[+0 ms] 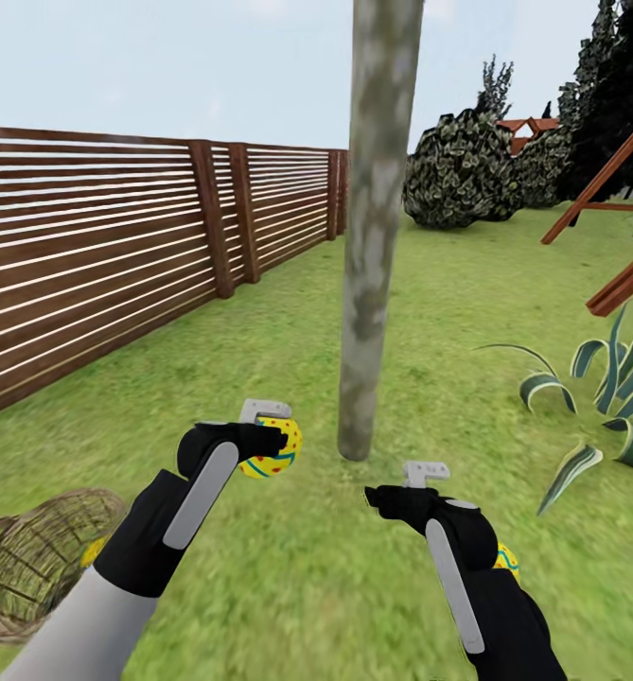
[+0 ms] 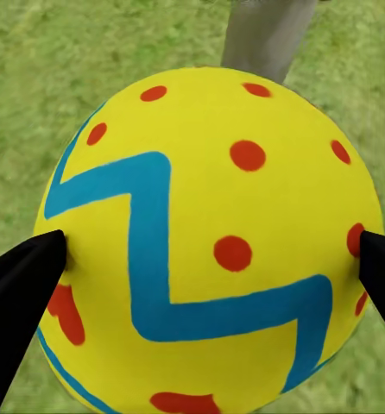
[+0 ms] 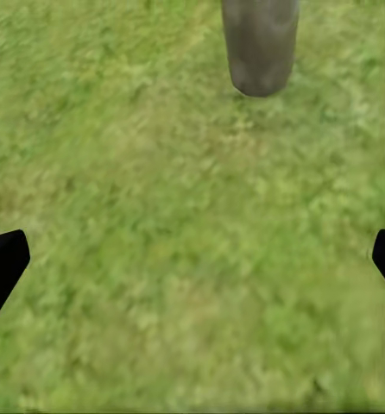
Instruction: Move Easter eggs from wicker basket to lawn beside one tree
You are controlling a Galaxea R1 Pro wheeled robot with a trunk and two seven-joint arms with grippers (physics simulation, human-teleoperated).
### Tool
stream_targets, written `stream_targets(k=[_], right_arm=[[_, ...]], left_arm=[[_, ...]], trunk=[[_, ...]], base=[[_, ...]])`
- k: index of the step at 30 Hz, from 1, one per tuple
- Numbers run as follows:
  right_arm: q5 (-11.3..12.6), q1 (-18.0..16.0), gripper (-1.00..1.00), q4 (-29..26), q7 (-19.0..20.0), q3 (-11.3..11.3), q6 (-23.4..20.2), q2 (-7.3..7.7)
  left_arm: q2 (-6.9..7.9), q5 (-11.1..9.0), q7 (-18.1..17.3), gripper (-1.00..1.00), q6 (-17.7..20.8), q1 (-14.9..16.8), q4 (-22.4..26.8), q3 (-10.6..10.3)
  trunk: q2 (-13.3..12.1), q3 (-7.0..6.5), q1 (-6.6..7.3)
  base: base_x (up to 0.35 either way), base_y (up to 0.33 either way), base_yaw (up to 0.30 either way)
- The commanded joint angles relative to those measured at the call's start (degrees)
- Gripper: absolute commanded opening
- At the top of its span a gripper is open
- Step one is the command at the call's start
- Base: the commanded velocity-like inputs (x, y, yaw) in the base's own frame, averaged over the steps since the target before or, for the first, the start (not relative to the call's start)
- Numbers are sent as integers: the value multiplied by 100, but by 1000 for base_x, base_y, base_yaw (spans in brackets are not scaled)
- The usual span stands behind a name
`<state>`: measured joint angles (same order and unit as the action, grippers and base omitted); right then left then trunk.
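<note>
Beside the tree (image 1: 373,236): your left gripper (image 1: 276,437) clamps an egg (image 1: 271,449).
Right gripper (image 1: 396,492): spread, holding nothing.
Wicker basket (image 1: 13,605): one egg (image 1: 94,550) inside.

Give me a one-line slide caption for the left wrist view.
Left gripper clamps a yellow Easter egg above the lawn, the tree trunk just ahead.

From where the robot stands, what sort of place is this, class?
A fenced back garden, most likely: mown lawn, a slatted wooden fence, a bare tree trunk and bushes behind.
</note>
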<state>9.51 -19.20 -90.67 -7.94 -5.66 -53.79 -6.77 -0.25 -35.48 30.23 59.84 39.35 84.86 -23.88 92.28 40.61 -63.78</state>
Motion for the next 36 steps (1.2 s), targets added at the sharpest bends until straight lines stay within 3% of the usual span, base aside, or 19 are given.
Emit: stream_targets(k=[1,18,26,36], right_arm=[[60,-4,100,-3,-58,-5,-17,1],[60,-4,100,-3,-58,-6,-17,1],[60,-4,100,-3,-56,-7,-13,1],[60,-4,100,-3,-52,-14,-9,1]], left_arm=[[-1,-55,61,-100,16,6,5,-3],[-10,-46,71,-100,16,10,-22,-11],[-10,-38,174,-100,16,11,-23,-12],[-10,-38,200,-100,16,11,-30,-12]], trunk=[[3,-2,0],[3,-74,0],[3,-124,0],[3,-127,0]], base=[[0,-292,-192],[7,-294,-111],[142,-297,-177],[202,-265,-10]])
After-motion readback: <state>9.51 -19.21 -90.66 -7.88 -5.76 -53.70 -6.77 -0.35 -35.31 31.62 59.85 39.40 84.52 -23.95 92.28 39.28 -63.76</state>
